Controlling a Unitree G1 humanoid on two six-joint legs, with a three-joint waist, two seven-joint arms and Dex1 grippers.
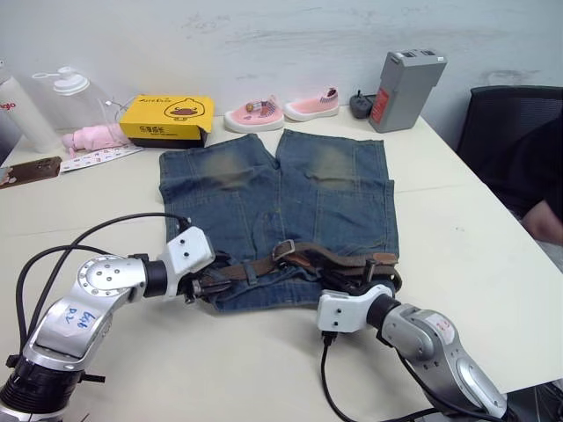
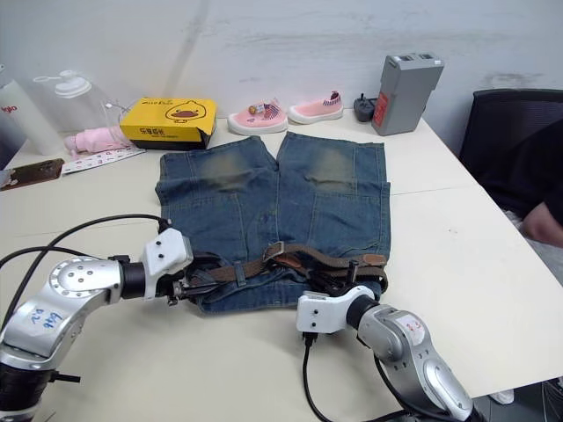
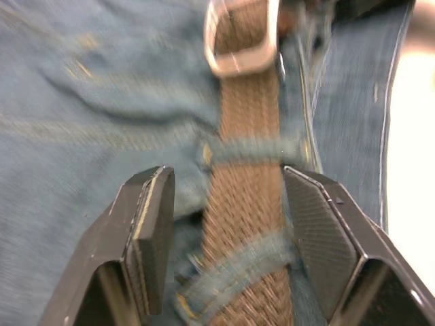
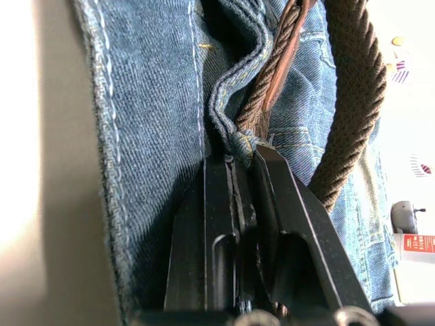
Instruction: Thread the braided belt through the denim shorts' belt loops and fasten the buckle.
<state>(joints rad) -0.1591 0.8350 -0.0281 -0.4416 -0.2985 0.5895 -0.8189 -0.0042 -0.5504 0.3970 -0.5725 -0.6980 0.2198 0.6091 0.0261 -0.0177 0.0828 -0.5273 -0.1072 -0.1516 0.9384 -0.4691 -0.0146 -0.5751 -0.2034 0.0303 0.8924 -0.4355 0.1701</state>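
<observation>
Denim shorts (image 1: 273, 198), braided belt (image 3: 248, 204), two belt loops (image 3: 248, 151) across it

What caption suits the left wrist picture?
Open left gripper straddling the braided belt, threaded under two belt loops, near the buckle.

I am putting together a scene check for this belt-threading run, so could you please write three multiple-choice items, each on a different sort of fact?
1. Where does the braided belt lie?
A. Along the waistband of the denim shorts
B. Across the leg hems
C. Beside the yellow box

2. How many pink shoes stand behind the shorts?
A. One
B. Two
C. Four

3. What is the left hand doing?
A. Open, fingers on either side of the belt
B. Shut on the buckle
C. Holding a shoe

Answers: 1 A, the strap runs under the belt loops; 2 B, a pair shows near the wall; 3 A, the left wrist view shows a gap each side of the strap.
</observation>
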